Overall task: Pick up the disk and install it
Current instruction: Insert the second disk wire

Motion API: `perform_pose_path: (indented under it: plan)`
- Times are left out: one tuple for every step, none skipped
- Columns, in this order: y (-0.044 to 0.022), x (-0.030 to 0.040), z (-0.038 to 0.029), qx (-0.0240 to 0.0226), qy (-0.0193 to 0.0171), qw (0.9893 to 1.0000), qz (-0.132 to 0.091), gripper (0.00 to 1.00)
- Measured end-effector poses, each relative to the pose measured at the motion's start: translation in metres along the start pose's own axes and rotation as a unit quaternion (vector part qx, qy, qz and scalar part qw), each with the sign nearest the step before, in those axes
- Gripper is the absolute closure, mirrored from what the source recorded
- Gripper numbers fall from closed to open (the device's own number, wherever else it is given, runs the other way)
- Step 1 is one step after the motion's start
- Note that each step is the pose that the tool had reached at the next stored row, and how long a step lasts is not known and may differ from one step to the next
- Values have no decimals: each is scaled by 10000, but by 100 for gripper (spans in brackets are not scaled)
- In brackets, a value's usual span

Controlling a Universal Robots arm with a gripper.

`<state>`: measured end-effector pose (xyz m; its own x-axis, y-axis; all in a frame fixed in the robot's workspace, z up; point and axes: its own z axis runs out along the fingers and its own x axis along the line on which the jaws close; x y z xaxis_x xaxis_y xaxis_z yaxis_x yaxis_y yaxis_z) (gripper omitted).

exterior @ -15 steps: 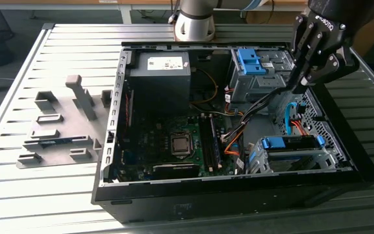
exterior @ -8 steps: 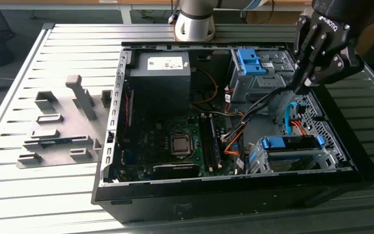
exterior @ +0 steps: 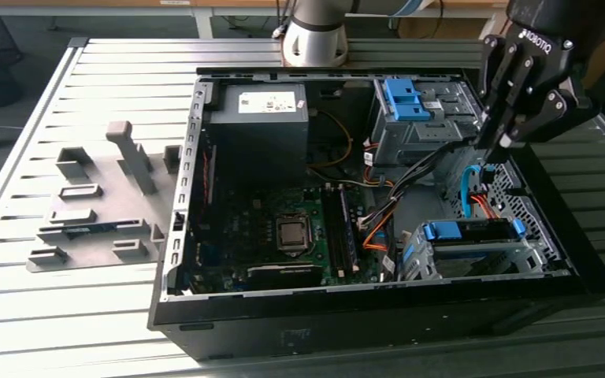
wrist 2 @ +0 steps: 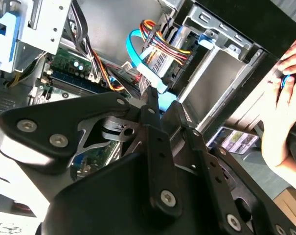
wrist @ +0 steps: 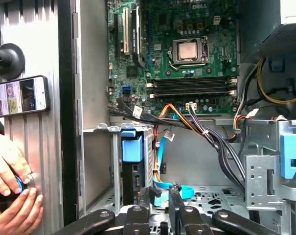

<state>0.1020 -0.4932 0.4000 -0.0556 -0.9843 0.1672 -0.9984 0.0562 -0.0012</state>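
Note:
The disk (exterior: 478, 253) is a silver-grey drive with a blue carrier rail (exterior: 471, 231). It lies inside the metal drive cage at the near corner of the open computer case (exterior: 176, 236), at the exterior view's right. In the first wrist view the disk (wrist: 136, 178) shows edge-on in that cage under its blue rail. My gripper (exterior: 495, 152) hangs above the case, over the cables between the two drive cages, and is clear of the disk. Its fingers are part open with nothing between them in the first wrist view (wrist: 173, 190) and the second wrist view (wrist 2: 160, 100).
A second cage holds a blue bracket (exterior: 402, 98) at the far right of the case, beside the power-supply box (exterior: 265, 102). Orange, black and blue cables (exterior: 471, 185) run under the gripper. A person's hands (wrist: 11, 191) and a phone (wrist: 18, 95) sit outside the case wall. A grey fixture (exterior: 103, 205) stands on the table.

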Motion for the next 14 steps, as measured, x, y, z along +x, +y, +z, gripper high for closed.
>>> perform_pose_path:
  plan:
    - [-2,-1,8,0,1,10000,0,70]
    - [-4,-4,20,0,0,10000,-2,70]
    - [-5,-5,33,1,0,10000,-8,70]
    - [-8,-8,45,4,0,10000,-25,70]
    - [-10,-10,57,7,0,10000,-41,70]
    - [-14,-12,70,8,2,10000,-49,70]
    - [-18,-15,82,9,4,10000,-50,70]
    - [-19,-16,91,9,16,10000,-49,70]
    - [-19,-18,98,10,44,10000,-49,70]
    - [-19,-18,103,12,80,10000,-49,70]
    - [-19,-19,110,14,113,9999,-49,70]
    - [-19,-21,119,14,124,9999,-48,70]
    - [-21,-22,126,14,124,9999,-48,70]
    - [-22,-23,132,15,124,9999,-48,70]
